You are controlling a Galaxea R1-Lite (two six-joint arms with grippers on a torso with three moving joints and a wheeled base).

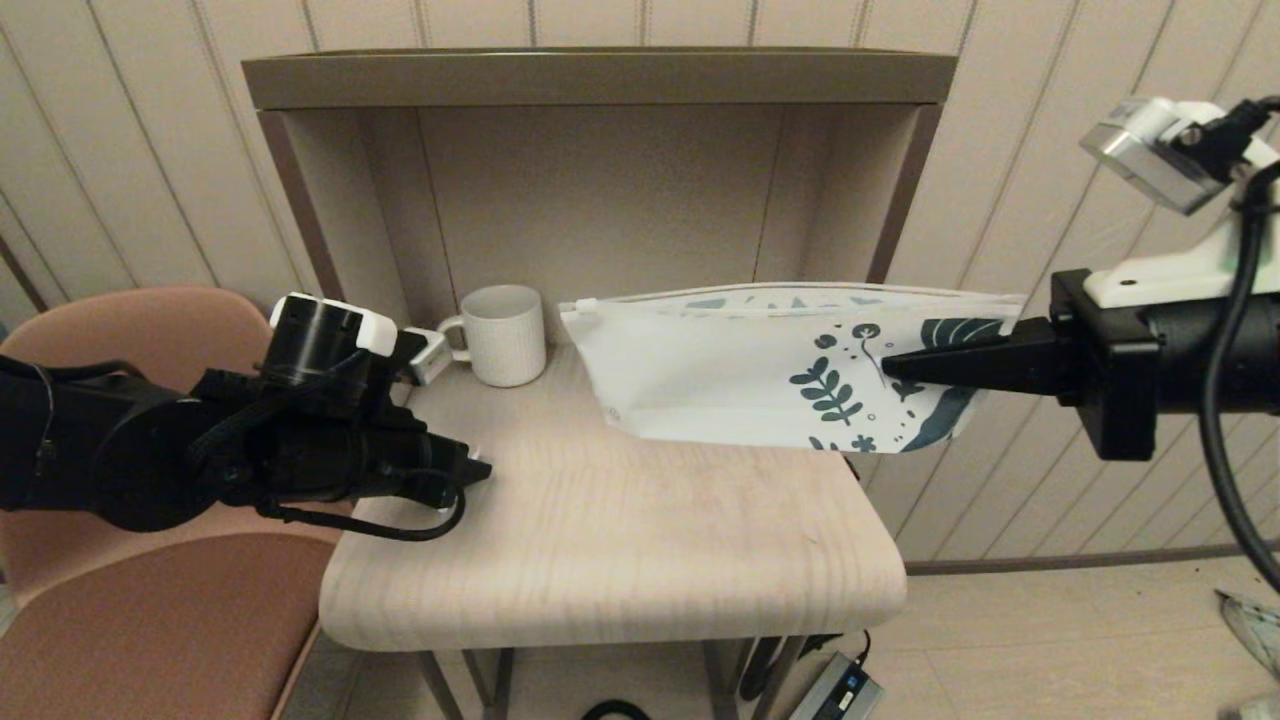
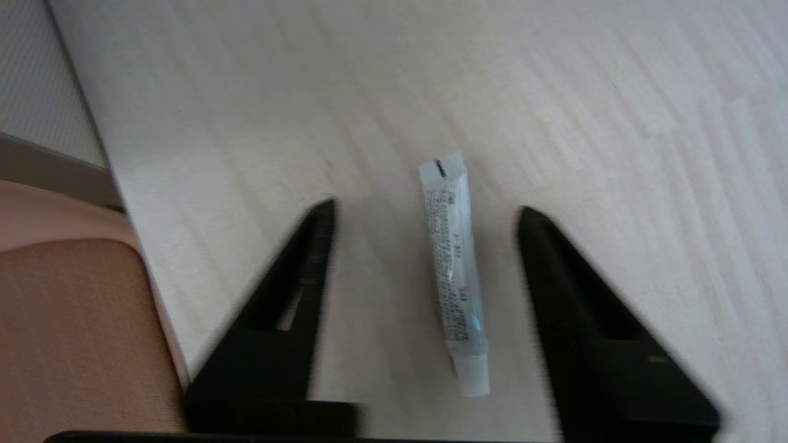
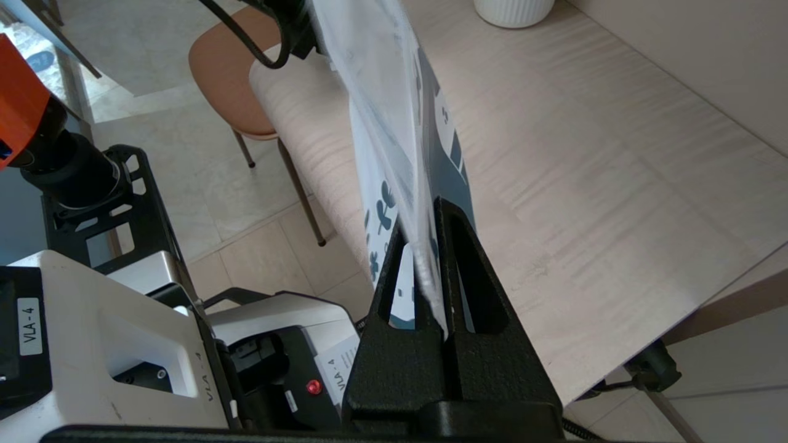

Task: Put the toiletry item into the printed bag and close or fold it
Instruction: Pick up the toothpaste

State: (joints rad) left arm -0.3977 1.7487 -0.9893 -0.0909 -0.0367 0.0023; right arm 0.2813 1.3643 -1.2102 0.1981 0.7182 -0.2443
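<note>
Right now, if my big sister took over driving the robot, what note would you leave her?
Left gripper: open, fingers either side of the toiletry tube, which lies flat on the table, not gripped.
Right gripper: shut on the printed bag, holding it up above the table by its leafy end.
Done: bag lifted.
Left: grab tube, put it in bag, close the bag.

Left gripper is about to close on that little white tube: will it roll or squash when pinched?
The toiletry item lies flat on the table between the open fingers of the left gripper, untouched. Its flat crimped end probably limits rolling. It looks thin and soft-walled, so a hard pinch may dent it. It seems very light; a finger landing off-centre would likely nudge it sideways.
</note>
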